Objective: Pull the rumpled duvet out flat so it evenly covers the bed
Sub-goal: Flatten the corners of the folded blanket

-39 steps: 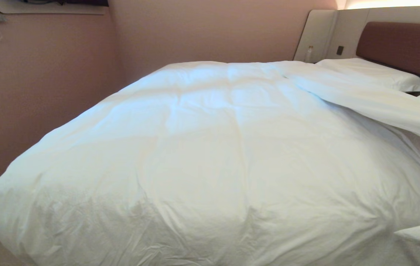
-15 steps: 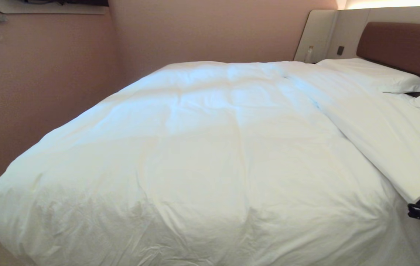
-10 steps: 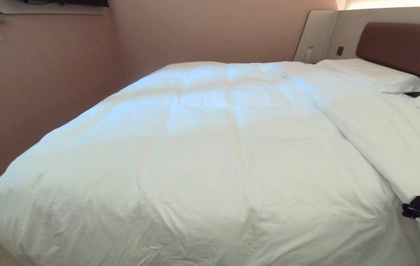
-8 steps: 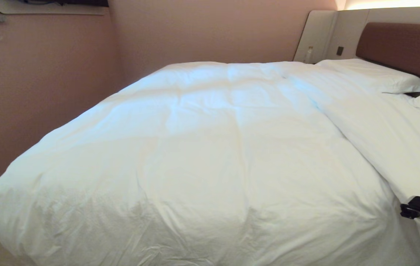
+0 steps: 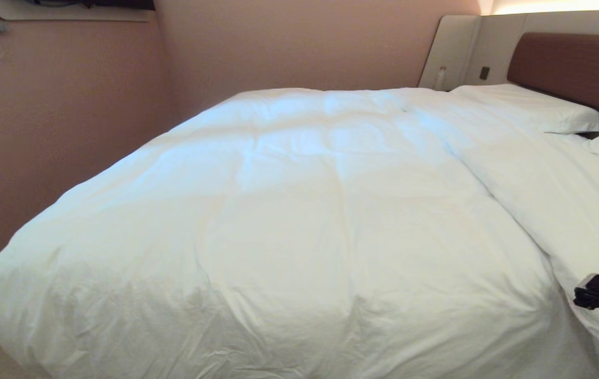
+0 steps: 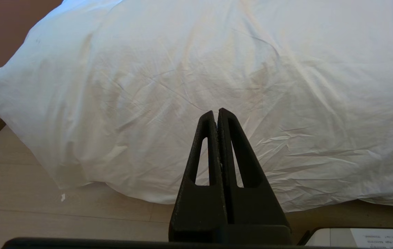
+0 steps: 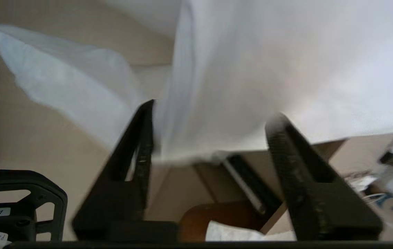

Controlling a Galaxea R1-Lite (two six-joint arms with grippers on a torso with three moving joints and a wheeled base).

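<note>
White duvet (image 5: pixel 299 221) now free of the newly spread right hand (image 7: pixel 213 114)

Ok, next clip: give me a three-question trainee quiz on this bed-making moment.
1. True or false: the left gripper is shut and holds nothing.
2. The right gripper is: A) clamped on a pillow, B) open with the duvet edge between its fingers, C) out of every view.
3. Fill in: the pillow lies against the brown ____.

Key: 1 true. 2 B. 3 headboard.
</note>
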